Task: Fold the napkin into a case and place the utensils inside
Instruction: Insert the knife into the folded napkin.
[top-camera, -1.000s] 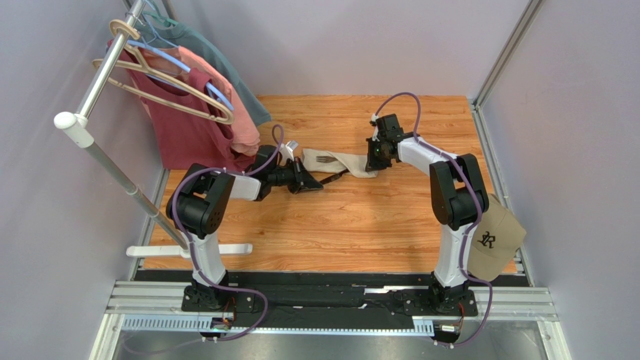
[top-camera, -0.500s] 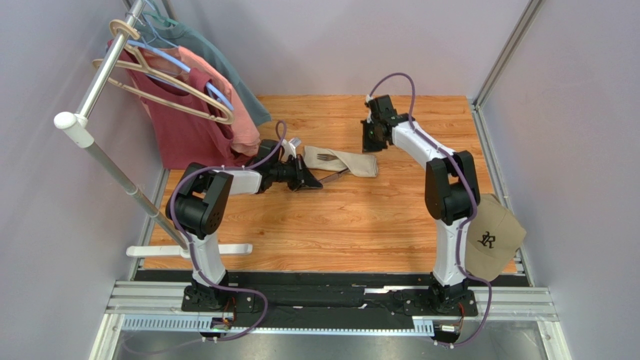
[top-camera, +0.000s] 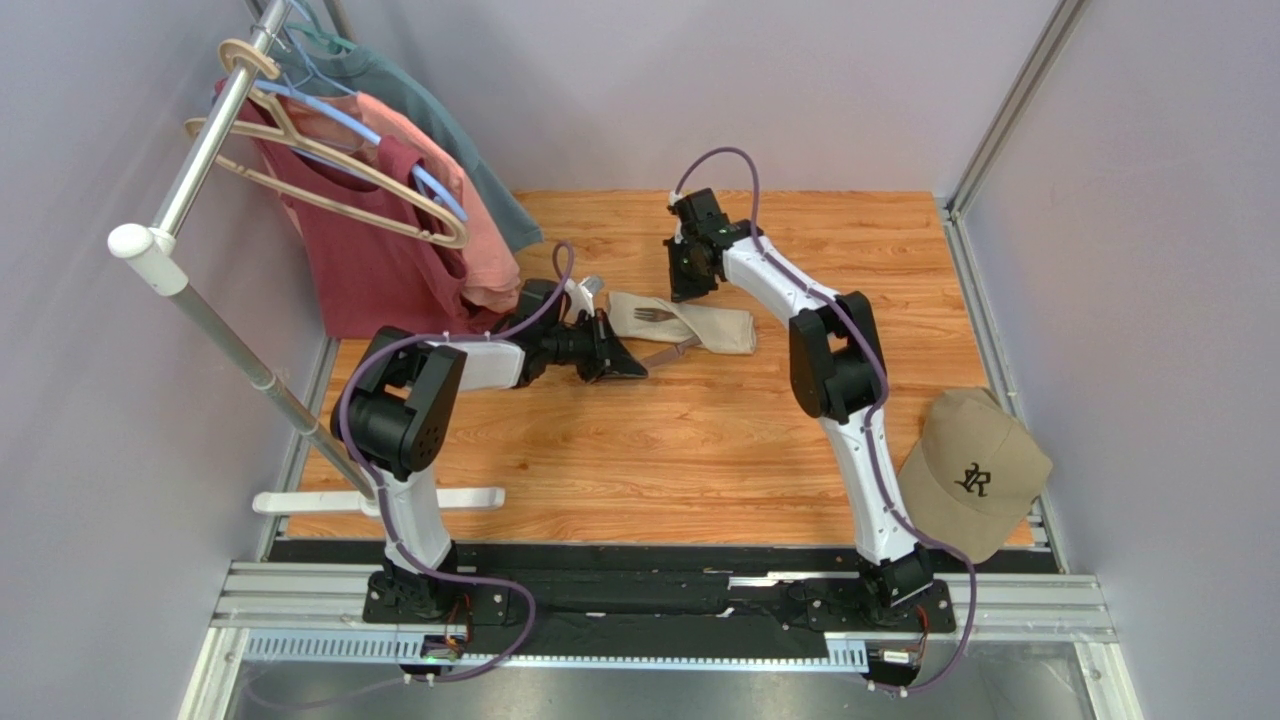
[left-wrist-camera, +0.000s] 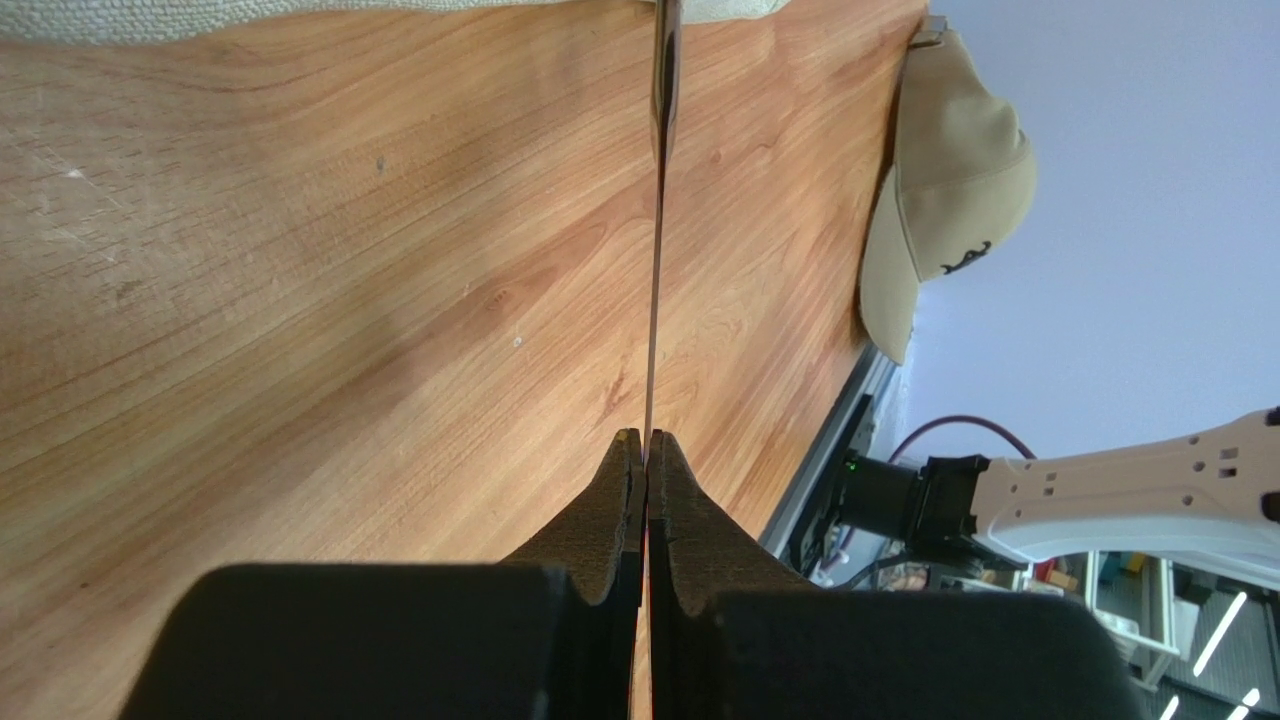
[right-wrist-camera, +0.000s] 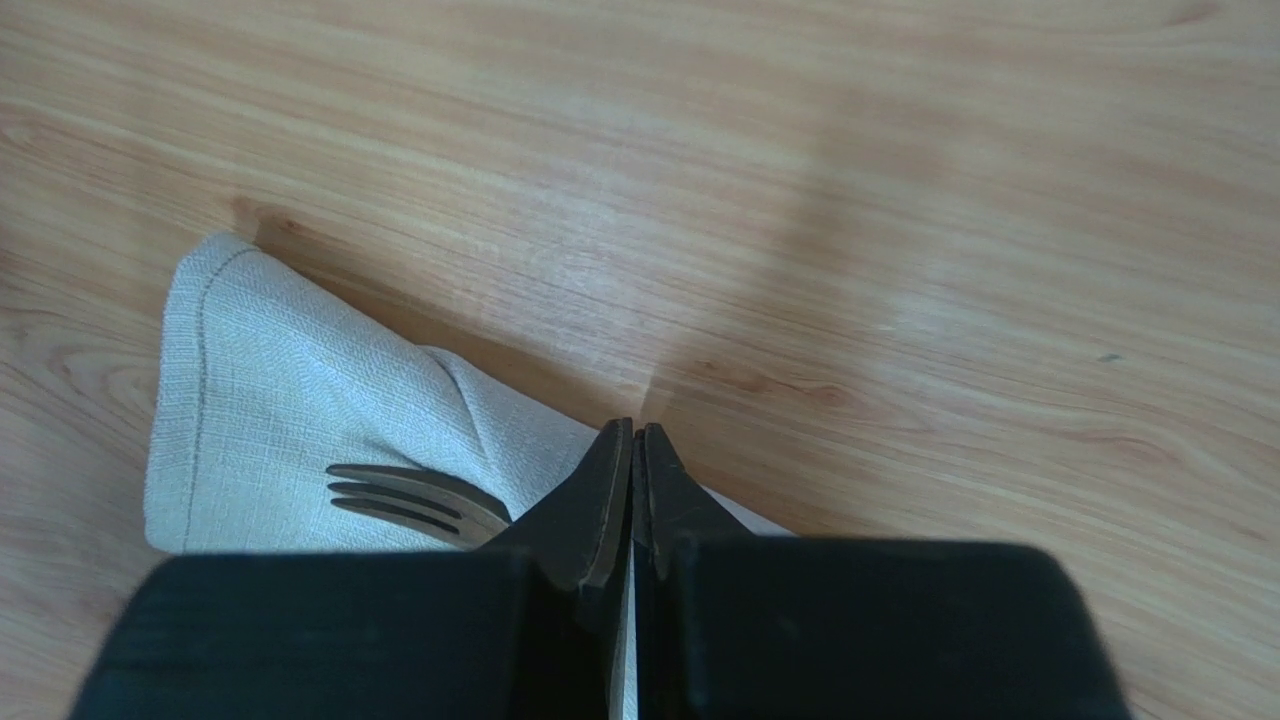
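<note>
Napkin (right-wrist-camera: 256, 390), woven beige cloth folded narrow, bears slim dark fork (right-wrist-camera: 406, 503).

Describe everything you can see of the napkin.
The napkin is plain beige woven cloth with a stitched hem, folded into a narrow flat pouch lying slantwise on the wooden table. The tines of the fork rest on its wider end, handle hidden under a fold. The knife, pinched by the left gripper, reaches its near edge.
</note>
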